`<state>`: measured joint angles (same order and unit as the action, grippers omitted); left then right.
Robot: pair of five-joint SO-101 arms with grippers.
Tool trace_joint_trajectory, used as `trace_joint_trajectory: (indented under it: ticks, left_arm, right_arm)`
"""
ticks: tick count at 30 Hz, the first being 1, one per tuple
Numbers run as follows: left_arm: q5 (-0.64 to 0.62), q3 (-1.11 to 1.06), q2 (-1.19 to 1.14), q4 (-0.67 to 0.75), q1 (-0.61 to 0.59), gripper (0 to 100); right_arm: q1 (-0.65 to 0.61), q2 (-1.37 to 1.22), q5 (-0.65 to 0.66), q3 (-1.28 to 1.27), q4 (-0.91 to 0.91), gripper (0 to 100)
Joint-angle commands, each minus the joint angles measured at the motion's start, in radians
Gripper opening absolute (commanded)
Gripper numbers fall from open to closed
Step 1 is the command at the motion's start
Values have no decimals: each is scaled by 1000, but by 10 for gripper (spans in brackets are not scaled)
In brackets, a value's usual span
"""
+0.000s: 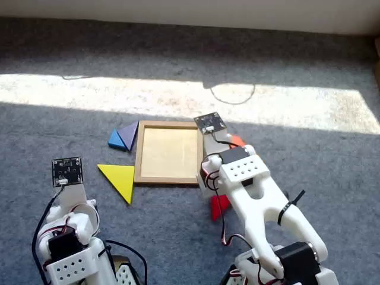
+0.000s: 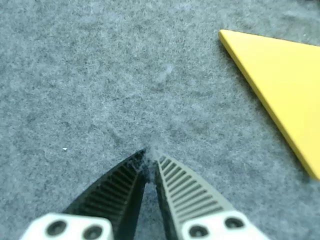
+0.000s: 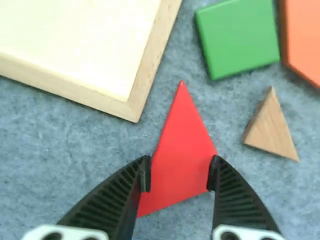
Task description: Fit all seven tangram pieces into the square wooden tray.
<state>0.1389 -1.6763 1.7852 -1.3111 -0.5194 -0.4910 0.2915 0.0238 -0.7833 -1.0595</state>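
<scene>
**Right end effector** (image 3: pixel 179 172): jaws spread astride the red triangle (image 3: pixel 180 135), firm grip not evident. The triangle lies flat on the grey carpet, just beside a corner of the empty square wooden tray (image 3: pixel 145 75).

**Left end effector** (image 2: pixel 151 162): clenched, empty, near the yellow triangle (image 2: pixel 280 85).

**Risks:**
- The thin, flat piece likely skids or pivots out as the jaws close, since its converging edges offer poor purchase.
- A careless lift may clip the tray rim.
- It may also nudge the green square (image 3: pixel 237 35) or the wooden triangle (image 3: pixel 270 127).

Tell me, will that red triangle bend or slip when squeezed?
Probably stiff: the red triangle looks like a thick, flat slab. Its slanted sides, straddled by the right tool, might let it squirt out. The carpet likely resists sliding.
</scene>
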Motion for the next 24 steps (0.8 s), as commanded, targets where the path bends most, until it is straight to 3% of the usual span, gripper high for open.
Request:
trace_joint_trajectory:
  ticks: [1, 5, 10, 20, 24]
  left_arm:
    - [-2, -21, 31, -8, -10, 6]
    - [-2, -21, 31, -8, -10, 6]
    - [-2, -21, 31, -8, -10, 6]
    - [-2, -21, 31, -8, -10, 6]
    - [-2, -21, 31, -8, -10, 6]
  right_arm:
    - [12, 48, 5, -1, -5, 178]
    - [12, 47, -8, -4, -7, 198]
    - [4, -19, -69, -42, -4, 308]
    - [-5, -277, -66, 59, -5, 307]
    - [-5, -277, -64, 68, -5, 235]
